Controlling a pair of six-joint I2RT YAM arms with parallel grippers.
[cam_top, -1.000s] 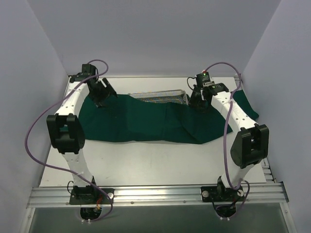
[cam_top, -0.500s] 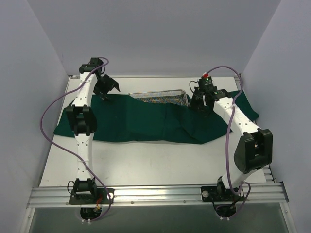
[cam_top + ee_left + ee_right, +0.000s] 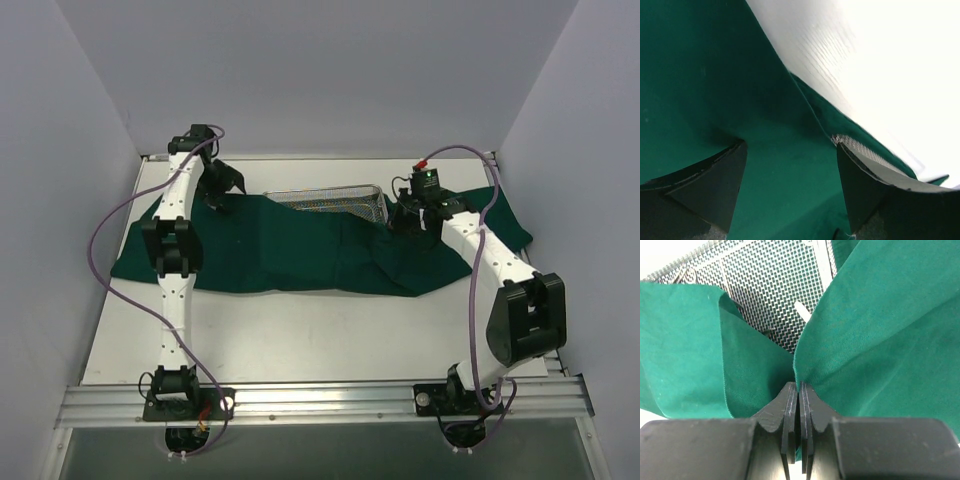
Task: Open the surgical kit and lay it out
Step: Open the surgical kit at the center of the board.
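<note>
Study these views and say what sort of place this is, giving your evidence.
Most likely a robotics lab test cell: robot arms bolted to a rail at a white table, plain walls boxing it in, and a staged green cloth and mesh tray.

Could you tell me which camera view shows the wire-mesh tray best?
The right wrist view: the tray fills the upper frame, its mesh clear between folds of cloth. The top view shows it small, partly covered. The left wrist view shows mainly cloth.
</note>
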